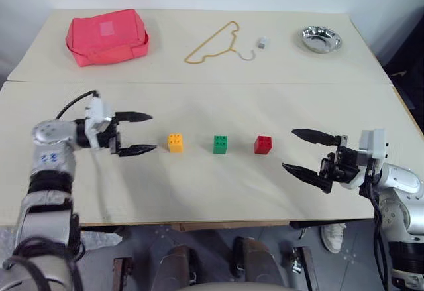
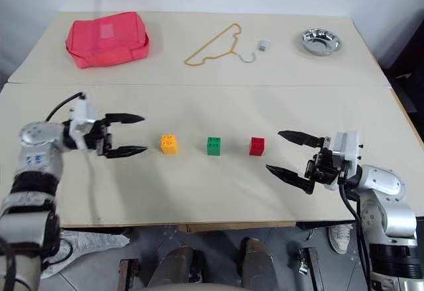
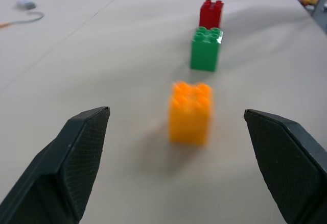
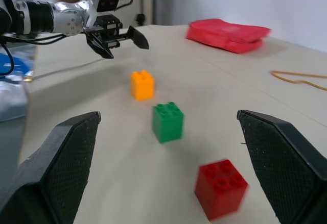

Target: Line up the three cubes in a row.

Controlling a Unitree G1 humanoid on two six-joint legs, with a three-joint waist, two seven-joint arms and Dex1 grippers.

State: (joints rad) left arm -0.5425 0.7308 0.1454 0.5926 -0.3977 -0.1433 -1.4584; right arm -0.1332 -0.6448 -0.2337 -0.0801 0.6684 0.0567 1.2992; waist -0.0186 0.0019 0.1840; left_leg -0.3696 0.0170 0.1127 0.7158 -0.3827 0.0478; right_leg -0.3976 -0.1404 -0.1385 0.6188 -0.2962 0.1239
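Note:
Three studded cubes stand in a row on the near table: yellow-orange cube [image 1: 175,142] at the left, green cube [image 1: 220,144] in the middle, red cube [image 1: 263,144] at the right. My left gripper [image 1: 143,132] hovers open just left of the yellow-orange cube, apart from it, with nothing between its fingers. My right gripper [image 1: 296,150] stands open to the right of the red cube, also empty. In the left wrist view the yellow-orange cube [image 3: 190,113] sits ahead of the spread fingers with the green cube [image 3: 206,48] and red cube [image 3: 211,14] behind it.
On the far table lie a red pouch [image 1: 106,36], a yellow-tan clothes hanger [image 1: 215,44], a tiny grey block [image 1: 262,42] and a steel bowl [image 1: 320,39]. A seam [image 1: 199,83] runs between the two tables. The front edge lies well below the cubes.

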